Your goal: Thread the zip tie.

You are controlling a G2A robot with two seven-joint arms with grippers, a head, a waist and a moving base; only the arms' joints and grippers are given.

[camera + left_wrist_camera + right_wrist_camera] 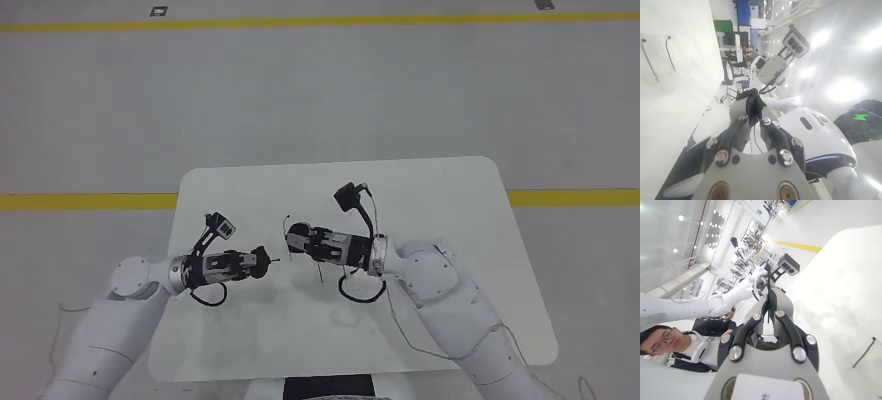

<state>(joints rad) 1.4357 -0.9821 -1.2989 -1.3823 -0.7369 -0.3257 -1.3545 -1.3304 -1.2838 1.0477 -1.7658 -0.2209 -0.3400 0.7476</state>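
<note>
Arms: both hang over the middle of the table (450, 200), tips turned toward each other, close but not touching.
Left gripper (263, 261) (752, 94): narrow, with its dark pads pressed together. I cannot tell whether anything is pinched there.
Right gripper (293, 240) (769, 298): narrow, clamped on the tie, a little farther out over the table than the left one.
Tie (287, 228) (769, 279): thin, black and nearly straight, held off the table. The right fingers grip it around its middle. The head end sticks out past the fingertips toward the table's far side, and the tail end pokes back between the finger links.
Gap: the tie sits just beside the left tips. I cannot make out whether they touch.
Loose ties (670, 55): two more black ones lie flat on the table side by side, well apart from both grippers, heads pointing the same way.
Table: white with rounded corners.
Floor (320, 100): pale grey. One yellow line (90, 202) shows at either side of the table, and a second runs farther off.
</note>
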